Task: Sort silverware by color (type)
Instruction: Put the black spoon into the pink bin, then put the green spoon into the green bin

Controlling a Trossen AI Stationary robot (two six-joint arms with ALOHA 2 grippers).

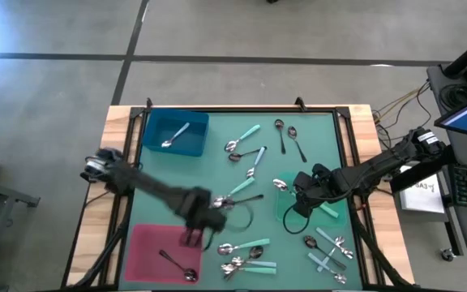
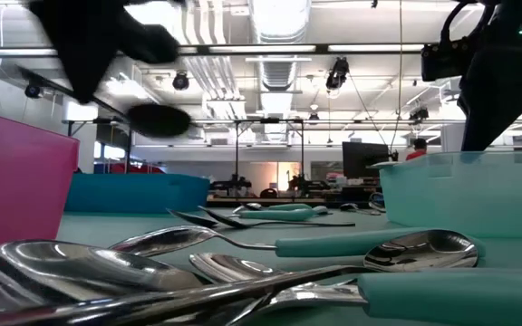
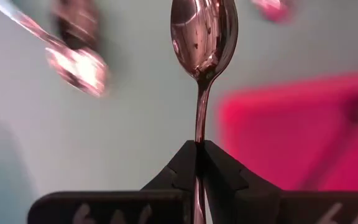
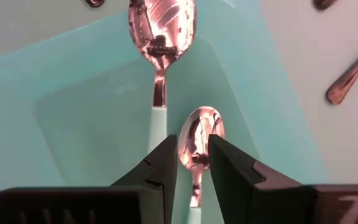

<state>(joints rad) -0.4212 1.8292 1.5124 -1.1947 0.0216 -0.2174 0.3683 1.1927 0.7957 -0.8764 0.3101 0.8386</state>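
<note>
My left gripper [image 1: 194,235] is over the far edge of the pink tray [image 1: 148,243], shut on a spoon whose shiny bowl [image 3: 202,37] sticks out past the fingertips; its handle shows between the fingers. The pink tray holds one black-handled spoon [image 1: 178,266]. My right gripper [image 1: 297,195] is open above the pale green tray [image 1: 286,212]. In that tray lie two mint-handled spoons: one [image 4: 160,43] farther ahead, one [image 4: 201,140] seen through the gap between the fingers, not touched. A blue tray [image 1: 175,134] at the far left holds a silver spoon [image 1: 175,135]. My left gripper pinches the spoon's thin metal neck [image 3: 200,124], just behind the bowl, between its two fingers. The spoon runs along the fingers, bowl foremost. It is lifted clear of the table; the low view shows the bowl [image 2: 161,118] in the air. The handle shows between the fingers.
Loose spoons lie on the green mat: mint-handled and black-handled ones at the far middle [image 1: 246,138] [image 1: 286,138], a cluster at the near middle [image 1: 246,255], several at the near right [image 1: 331,247]. A black cable loop [image 1: 246,215] hangs by the left gripper.
</note>
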